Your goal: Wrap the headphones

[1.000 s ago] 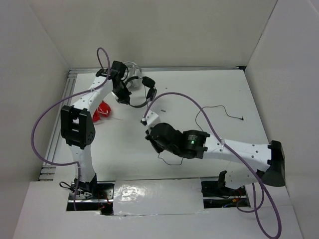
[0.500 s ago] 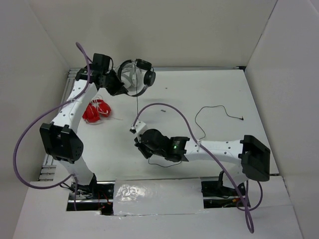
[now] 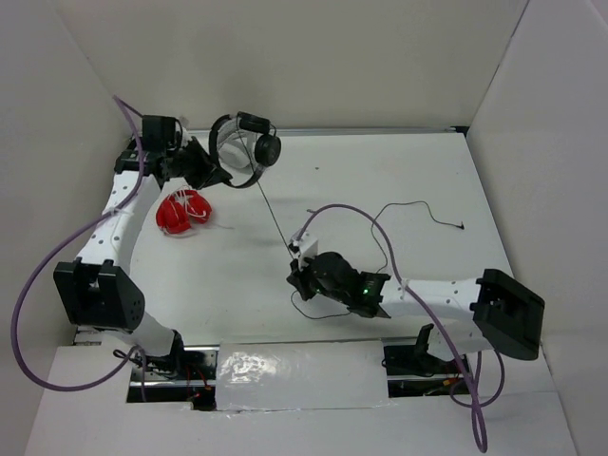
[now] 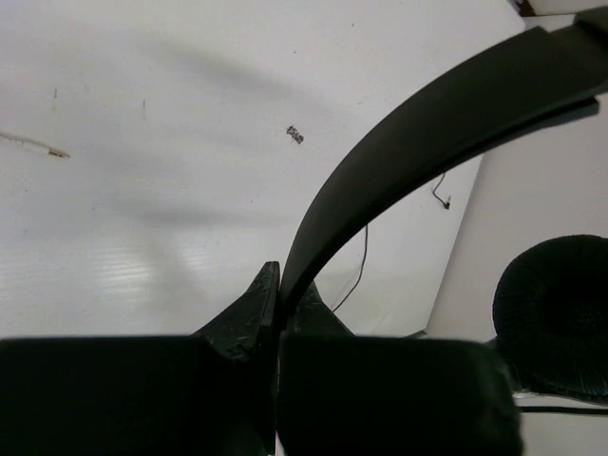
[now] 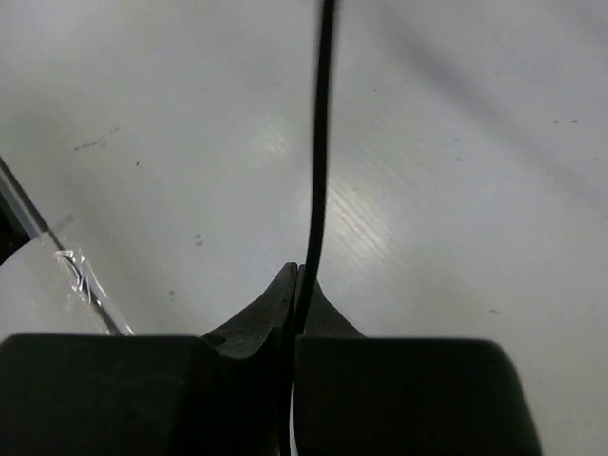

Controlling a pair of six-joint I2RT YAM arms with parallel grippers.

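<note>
The black headphones (image 3: 249,144) are held up near the back left of the table. My left gripper (image 3: 205,171) is shut on their thin headband (image 4: 408,142), and one round padded earcup (image 4: 556,313) shows at the right of the left wrist view. The thin black cable (image 3: 274,217) runs taut from the headphones down to my right gripper (image 3: 297,273), which is shut on it (image 5: 321,142). The rest of the cable lies in loose curves on the table, ending at the plug (image 3: 461,227).
Red headphones (image 3: 182,211) with a white cable lie on the table under my left arm. White walls enclose the table at the back and on both sides. A small dark speck (image 4: 294,135) lies mid-table. A foil-taped strip (image 3: 285,366) runs along the near edge.
My left gripper has carried the headphones up and to the left. My right gripper has moved down toward the table with the cable, which is now pulled into a straight line between the two grippers.
</note>
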